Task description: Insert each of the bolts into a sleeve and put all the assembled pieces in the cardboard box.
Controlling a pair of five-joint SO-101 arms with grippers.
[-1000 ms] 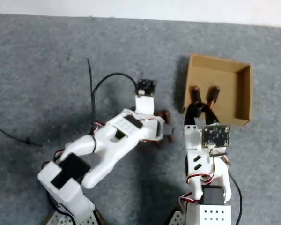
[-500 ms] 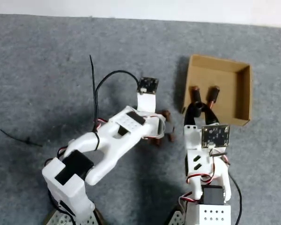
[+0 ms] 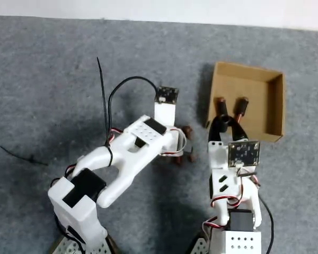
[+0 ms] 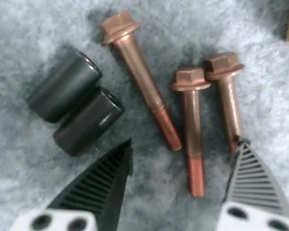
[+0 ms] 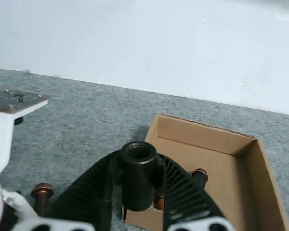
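Three copper bolts [image 4: 140, 72] [image 4: 192, 125] [image 4: 229, 96] lie side by side on the grey carpet, with two dark sleeves [image 4: 65, 86] [image 4: 89, 122] beside them. My left gripper [image 4: 185, 147] hangs open just above the bolts' threaded ends, empty. In the high view the left arm covers most of this group [image 3: 188, 142]. My right gripper [image 5: 139, 166] is shut on a black sleeve [image 5: 137, 180], held upright at the near edge of the cardboard box [image 5: 207, 137]. That gripper [image 3: 226, 123] sits at the box's near left corner. Two copper pieces [image 3: 221, 103] [image 3: 243, 105] lie inside the box [image 3: 273, 106].
A black cable tie [image 3: 22, 156] lies on the carpet at the far left. A black cable [image 3: 108, 100] loops up from the left arm. Open grey carpet stretches behind and left of the arms; a white wall [image 5: 144, 38] bounds the far side.
The left arm has shifted slightly, its wrist and cable moving a little farther from the base. The right arm holds still with the sleeve.
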